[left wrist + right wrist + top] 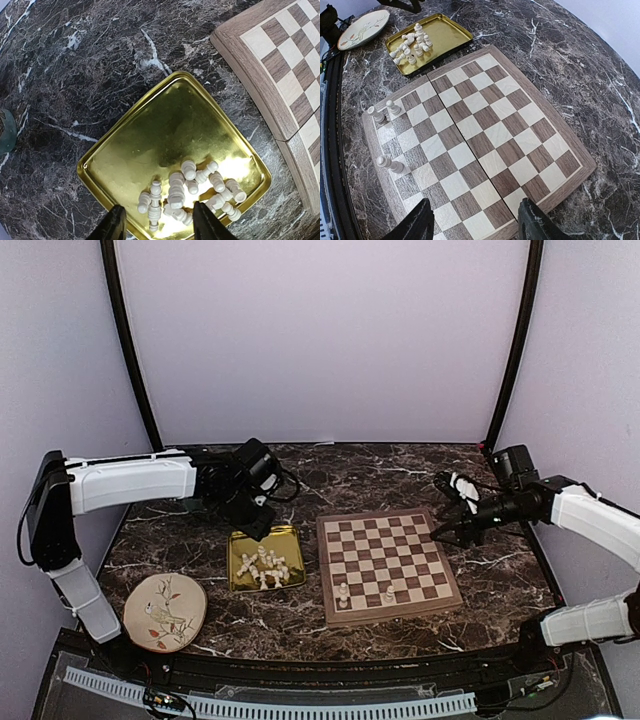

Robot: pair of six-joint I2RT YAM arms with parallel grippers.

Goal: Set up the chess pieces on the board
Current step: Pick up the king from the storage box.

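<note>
The wooden checkered board (pixel 386 562) lies at centre right, also in the right wrist view (pixel 485 125) and at the left wrist view's right edge (pixel 280 70). Three cream chess pieces stand on its near rows (pixel 344 592) (pixel 389 593) (pixel 393 107) (pixel 383 162). Several more lie heaped in the gold tray (pixel 265 567) (pixel 192 192) (pixel 412 46). My left gripper (pixel 255 525) (pixel 159 225) is open and empty just above the tray's heap. My right gripper (pixel 440 532) (pixel 475 220) is open and empty over the board's far right edge.
The gold square tray (pixel 240 545) (pixel 150 130) sits left of the board. A round cream plate with a bird drawing (pixel 165 612) (pixel 362 27) lies at the near left. Dark marble tabletop (pixel 350 470) all around; purple walls behind.
</note>
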